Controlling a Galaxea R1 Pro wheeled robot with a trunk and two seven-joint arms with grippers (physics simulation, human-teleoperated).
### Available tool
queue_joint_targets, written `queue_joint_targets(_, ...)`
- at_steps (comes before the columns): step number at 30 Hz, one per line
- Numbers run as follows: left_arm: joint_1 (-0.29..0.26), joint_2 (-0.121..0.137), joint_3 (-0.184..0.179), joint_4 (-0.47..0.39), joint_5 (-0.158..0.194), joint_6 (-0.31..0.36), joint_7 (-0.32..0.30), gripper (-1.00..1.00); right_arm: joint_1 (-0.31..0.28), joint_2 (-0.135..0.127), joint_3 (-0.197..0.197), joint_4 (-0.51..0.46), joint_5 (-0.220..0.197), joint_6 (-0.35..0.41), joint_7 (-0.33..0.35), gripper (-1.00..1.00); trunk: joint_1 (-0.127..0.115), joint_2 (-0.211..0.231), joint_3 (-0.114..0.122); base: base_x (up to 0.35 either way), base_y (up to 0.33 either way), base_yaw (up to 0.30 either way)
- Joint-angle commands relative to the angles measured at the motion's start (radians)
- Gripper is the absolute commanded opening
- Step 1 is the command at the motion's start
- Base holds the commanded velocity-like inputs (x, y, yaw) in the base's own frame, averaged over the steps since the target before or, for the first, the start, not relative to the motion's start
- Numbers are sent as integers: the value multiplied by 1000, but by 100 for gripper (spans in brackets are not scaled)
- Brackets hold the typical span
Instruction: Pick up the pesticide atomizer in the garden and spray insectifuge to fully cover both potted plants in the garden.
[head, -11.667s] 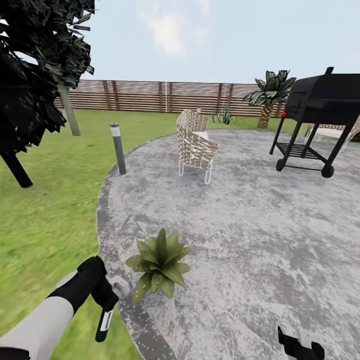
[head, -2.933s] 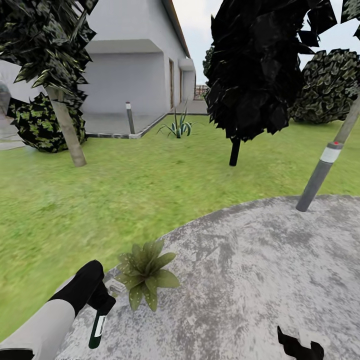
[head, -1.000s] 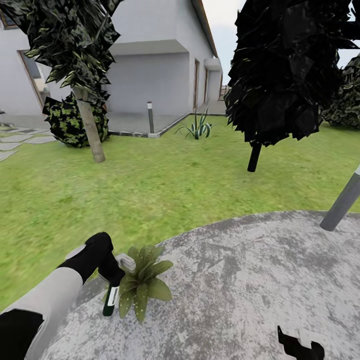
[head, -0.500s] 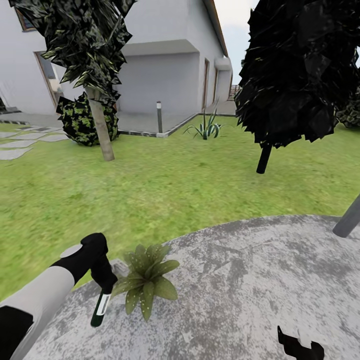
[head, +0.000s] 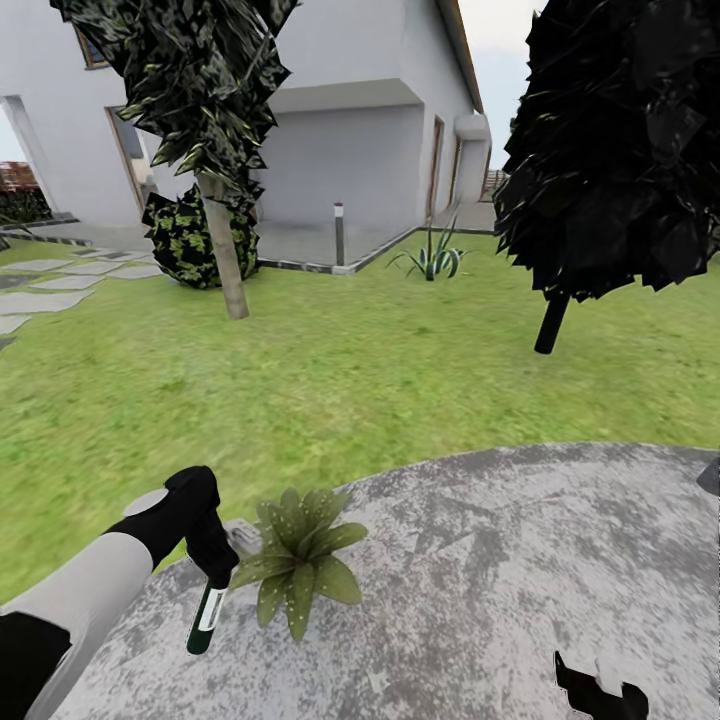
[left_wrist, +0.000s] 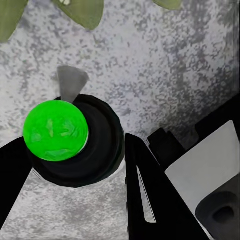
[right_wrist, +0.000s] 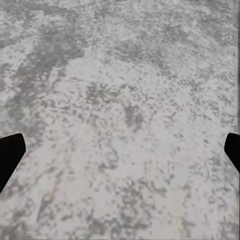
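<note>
our left gripper (head: 212, 575) is clamped on the pesticide atomizer (head: 206, 622), just beside a potted plant (head: 296, 556). our right gripper (right_wrist: 120, 150) hangs wide open over the patio (head: 520, 560).

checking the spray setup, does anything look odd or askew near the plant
Nothing spilled or damaged. The atomizer hangs bottom-down from the left gripper, beside the potted plant rather than above it. The plant sits upright on the patio edge. The right gripper is open over bare paving.

Bright flat daylight; soft render blur; edges stretched.
</note>
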Motion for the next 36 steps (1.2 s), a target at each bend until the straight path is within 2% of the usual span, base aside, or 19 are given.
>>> queue_joint_targets(1,-1,0,-3,-2,-8,10,-10,-100,-1,0,-8,1,2,-4,8,100,0,0,-1,149,-256,0)
queue_joint_targets(10,-2,0,-2,-2,-10,10,-10,-100,-1,1,-8,1,2,-4,8,100,0,0,-1,140,-257,197)
queue_joint_targets(15,-5,0,-2,-3,-11,11,-10,-100,-1,1,-8,1,2,-4,8,100,0,0,-1,-39,-243,277)
queue_joint_targets(21,-14,1,-2,-4,-10,11,-10,-100,-1,0,-8,1,2,-4,8,100,0,0,-1,-5,-20,157)
queue_joint_targets(24,-16,-27,1,-16,-7,16,-24,-100,-1,0,-8,1,2,-4,8,100,0,0,-1,0,0,0)
queue_joint_targets(26,-17,-31,1,-16,-6,17,-24,-100,-1,0,-8,1,2,-4,8,100,0,0,-1,62,-73,0)
queue_joint_targets(27,-16,-44,1,-16,-9,15,-24,-100,-1,0,-8,1,2,-4,8,100,0,0,-1,56,-152,0)
queue_joint_targets(30,-17,-48,1,-17,-8,14,-24,-100,-1,0,-8,1,2,-4,8,100,0,0,-1,18,-48,-24)
queue_joint_targets(36,-35,-77,-1,-17,-8,11,-27,-100,-1,0,-8,2,2,-4,8,100,0,0,-1,2,-5,-228)
